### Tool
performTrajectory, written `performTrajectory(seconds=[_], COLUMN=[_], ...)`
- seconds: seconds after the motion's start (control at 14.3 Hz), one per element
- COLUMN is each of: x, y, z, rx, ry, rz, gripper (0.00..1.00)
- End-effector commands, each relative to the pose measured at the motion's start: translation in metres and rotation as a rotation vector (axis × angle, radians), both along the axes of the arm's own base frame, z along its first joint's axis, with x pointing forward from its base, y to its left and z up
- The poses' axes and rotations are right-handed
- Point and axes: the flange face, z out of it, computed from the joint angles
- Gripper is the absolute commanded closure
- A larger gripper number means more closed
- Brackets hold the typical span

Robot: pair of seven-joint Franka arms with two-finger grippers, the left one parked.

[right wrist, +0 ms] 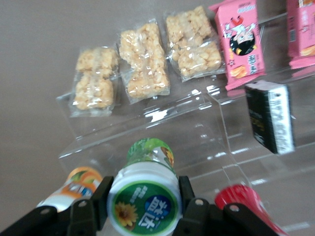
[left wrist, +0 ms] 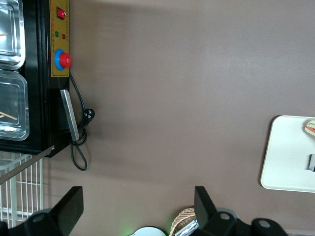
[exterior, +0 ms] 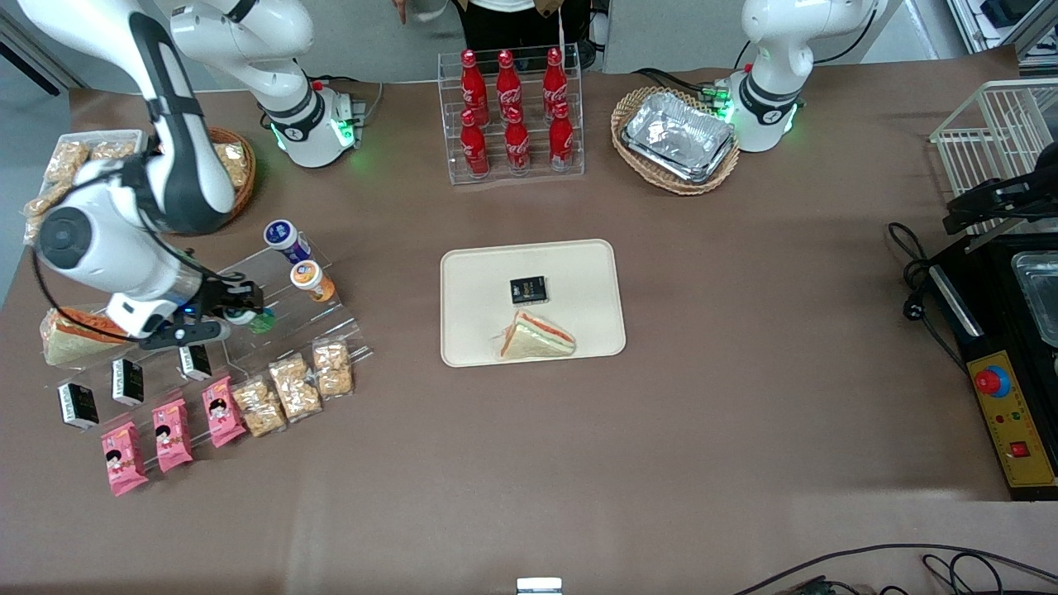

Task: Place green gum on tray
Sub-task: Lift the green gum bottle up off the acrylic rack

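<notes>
The green gum (right wrist: 145,196), a small bottle with a translucent green body and a white-rimmed, green-labelled lid, is held above the clear acrylic stand (right wrist: 206,142). My right gripper (right wrist: 145,191) is shut on it, with one black finger against each side of the lid. In the front view the gripper (exterior: 248,312) is over the stand toward the working arm's end of the table, and the green gum (exterior: 263,321) peeks out at its tip. The cream tray (exterior: 579,264) lies at the table's middle and holds a small black box (exterior: 527,289) and a sandwich (exterior: 537,337). The tray's edge also shows in the left wrist view (left wrist: 285,157).
An orange-lidded bottle (right wrist: 74,184) and a red-lidded bottle (right wrist: 241,199) lie below the gum. A blue-lidded bottle (exterior: 283,235) sits higher on the stand. Snack bags (exterior: 293,384), pink packs (exterior: 172,434) and black boxes (exterior: 126,380) line the lower steps. A cola rack (exterior: 512,116) and a basket of foil trays (exterior: 678,140) stand farther back.
</notes>
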Motion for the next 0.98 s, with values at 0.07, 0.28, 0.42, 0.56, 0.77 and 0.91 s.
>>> performTrajectory(seconds=[0.07, 0.28, 0.42, 0.56, 0.77, 0.91], x=[0.019, 0.022, 0.020, 0.018, 0.009, -0.004], y=[-0.004, -0.001, 0.003, 0.016, 0.077, 0.149], z=[0.087, 0.146, 0.174, 0.189, 0.195, 0.192], rx=[0.007, 0.012, 0.047, 0.054, 0.057, 0.021], ry=[0.058, 0.076, 0.084, 0.094, 0.109, 0.112], rz=[0.015, 0.011, -0.002, -0.045, -0.134, -0.184], gripper=[0.79, 0.79, 0.79, 0.79, 0.79, 0.79])
